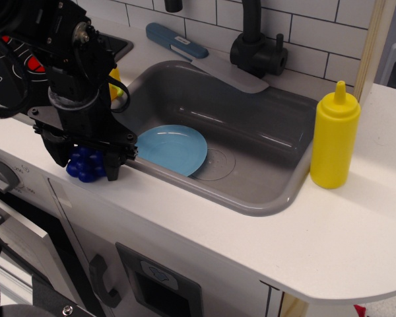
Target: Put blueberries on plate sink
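Observation:
The blueberries [86, 167], a dark blue cluster, lie on the white counter just left of the sink's front left corner. My black gripper [84, 165] is lowered over them, open, with one finger on each side of the cluster and its body hiding the cluster's top. The light blue plate [175, 148] lies empty on the floor of the grey sink [264, 205], at its left side, just right of the gripper.
A yellow squeeze bottle [334, 139] stands on the counter right of the sink. A black faucet [254, 49] and a blue handled tool [175, 39] are behind it. A yellow toy pepper [115, 82] peeks out behind the arm. The stove top [0, 63] is at the left.

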Controlling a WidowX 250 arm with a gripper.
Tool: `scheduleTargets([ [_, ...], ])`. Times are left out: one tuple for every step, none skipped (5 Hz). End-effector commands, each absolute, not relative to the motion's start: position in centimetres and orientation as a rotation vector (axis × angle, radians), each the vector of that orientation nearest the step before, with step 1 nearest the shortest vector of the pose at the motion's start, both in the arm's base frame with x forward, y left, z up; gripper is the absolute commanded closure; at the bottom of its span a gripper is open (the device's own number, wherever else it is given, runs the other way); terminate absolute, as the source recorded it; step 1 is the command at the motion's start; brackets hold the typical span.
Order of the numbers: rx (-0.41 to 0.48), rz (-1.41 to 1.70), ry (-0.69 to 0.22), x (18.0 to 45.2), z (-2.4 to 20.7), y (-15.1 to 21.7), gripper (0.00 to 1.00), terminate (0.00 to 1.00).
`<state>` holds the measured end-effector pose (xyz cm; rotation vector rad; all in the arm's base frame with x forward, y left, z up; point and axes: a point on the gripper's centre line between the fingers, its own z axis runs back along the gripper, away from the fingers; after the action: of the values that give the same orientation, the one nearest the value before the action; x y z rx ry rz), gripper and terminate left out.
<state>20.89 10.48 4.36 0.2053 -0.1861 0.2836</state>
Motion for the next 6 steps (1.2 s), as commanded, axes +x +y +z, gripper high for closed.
scheduleTargets([
  [0.171,0.35,-0.241,22.0,8.2,10.2,1.0,0.0],
  [0.137,0.418,-0.25,23.4,10.1,9.6,1.0,0.0],
  [0.138,0.478,-0.263,25.4,9.9,8.2,1.0,0.0],
  [0.176,0.52,-0.261,27.9,8.4,6.6,1.0,0.0],
  [0.202,0.548,-0.254,29.5,6.9,5.8,1.0,0.0],
  [0.233,0.548,-0.263,30.3,5.1,5.7,1.0,0.0],
])
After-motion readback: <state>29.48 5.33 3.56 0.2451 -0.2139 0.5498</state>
